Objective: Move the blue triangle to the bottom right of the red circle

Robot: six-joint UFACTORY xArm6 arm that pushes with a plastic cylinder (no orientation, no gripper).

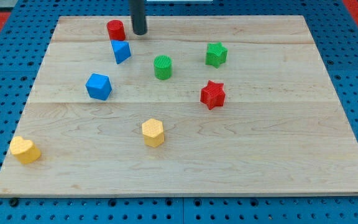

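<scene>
A: At the far edge, what gets cut off?

B: The rod's upper part leaves the view at the top; only its lower length and my tip [139, 33] show, resting on the wooden worktop [272, 155] just right of the red cylinder [116, 30]. There are no jaws to open or close here, just a plain rod holding nothing.

A: And the blue triangle?

B: The blue triangle [121, 51] sits just near of the red cylinder, slightly right of it, close but whether touching I cannot tell. My tip is far and a little right of it, apart.

A: Any writing or labels?

B: None readable. No containers either; every block lies loose on the worktop.

A: The rest?

B: A blue cube [98, 86] left of centre, a green cylinder [163, 67] and green star [216, 55] further right, a red star [212, 94] near of those, a yellow hexagonal block [153, 132] at centre near, and a yellow block [25, 150] of unclear shape at the near left corner.
</scene>
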